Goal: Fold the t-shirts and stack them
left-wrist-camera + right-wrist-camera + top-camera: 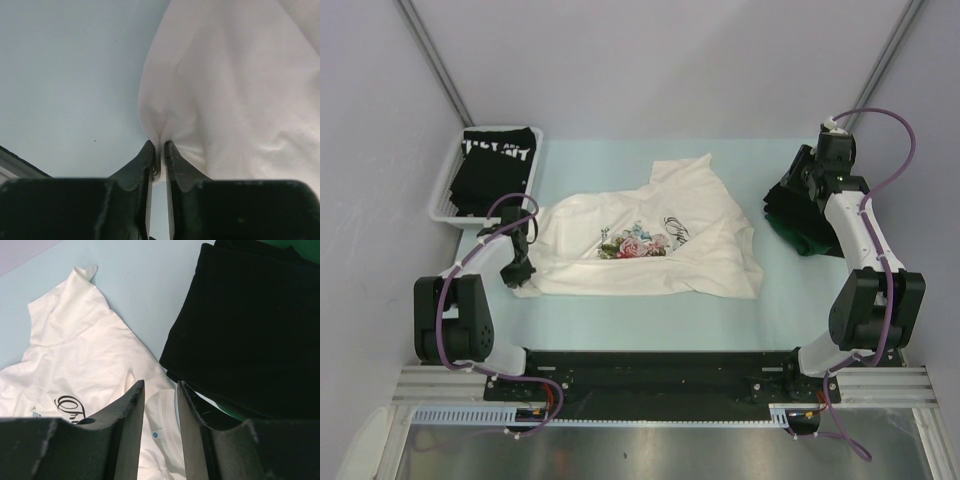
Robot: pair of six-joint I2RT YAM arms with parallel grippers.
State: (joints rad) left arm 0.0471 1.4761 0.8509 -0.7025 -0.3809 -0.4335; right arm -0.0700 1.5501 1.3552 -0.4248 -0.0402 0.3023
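At table centre in the top view lies the white tee [650, 240], print up and partly folded over, with wrinkled edges and one sleeve thrown toward 12 o'clock. The folded dark stack [792, 212] sits at 3 o'clock of it, a black tee [250, 330] over a green tee [296, 249]. The black tee with white lettering [500, 160] lies in the basket [442, 200] at 10 o'clock.

**Handling**
- The white tee is judged light, limp and easily creased. It will sag from any single pinch and drag across the table [620, 315] rather than lift flat.
- Take hold at a hem corner or shoulder seam. Pinch the edge, not the middle of the panel, so the layers do not bunch.
- The cloth is not fragile, but a loose grip lets it slip out.

**Grippers**
- The left gripper [159, 145] is at the tee's 8 o'clock corner. Its jaws stand a narrow slit apart, with a pucker of white cloth drawn between the tips. Whether they clamp it firmly cannot be told.
- The right gripper [160, 385] hangs over the boundary between the white tee and the dark stack. Its jaws are partly apart and hold nothing.

**View coverage**
- The top view alone gives the full layout, but not the jaw gaps.
- The left wrist view alone shows the pinch.
- The right wrist view alone shows a small blue mark near the white tee's neckline.
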